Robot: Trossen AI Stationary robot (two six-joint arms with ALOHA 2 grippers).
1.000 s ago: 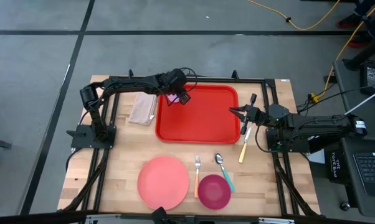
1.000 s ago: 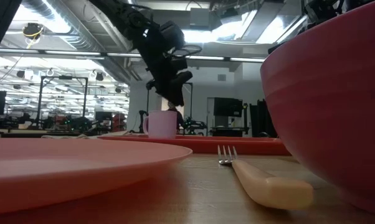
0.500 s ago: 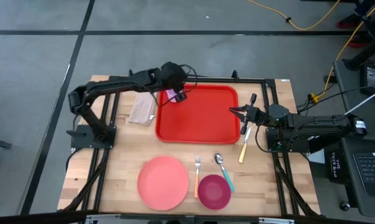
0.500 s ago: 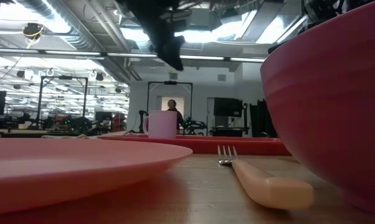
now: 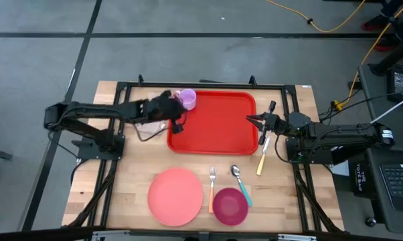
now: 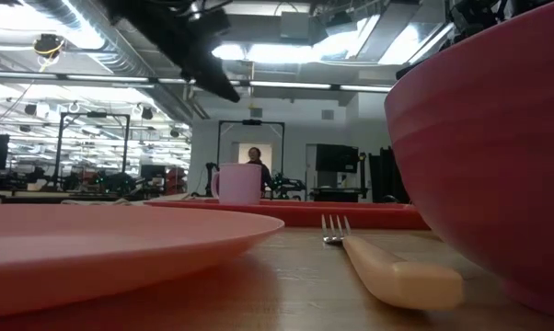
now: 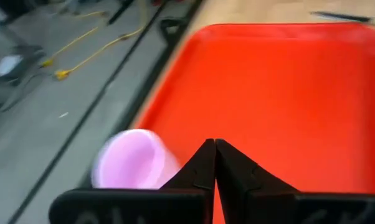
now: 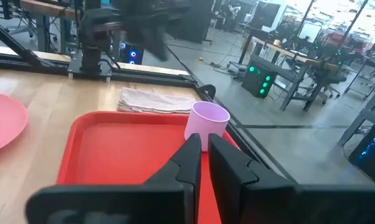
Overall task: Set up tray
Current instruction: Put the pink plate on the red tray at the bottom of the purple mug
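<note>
The red tray lies flat at the table's far middle. A pink cup stands upright on its base in the tray's far left corner. My left gripper is shut and holds nothing. It hangs above the tray's left edge, just on the near side of the cup. My right gripper waits over the tray's right edge, pointing toward the cup. Its fingers are nearly together with nothing between them.
A folded beige napkin lies left of the tray, partly under my left arm. Near the front edge lie a pink plate, a fork, a spoon and a magenta bowl. A cream-handled knife lies right of the tray.
My left gripper has risen off the cup, drawn back toward the table's left and near side, and shut. The cup stays upright in the tray's far left corner.
</note>
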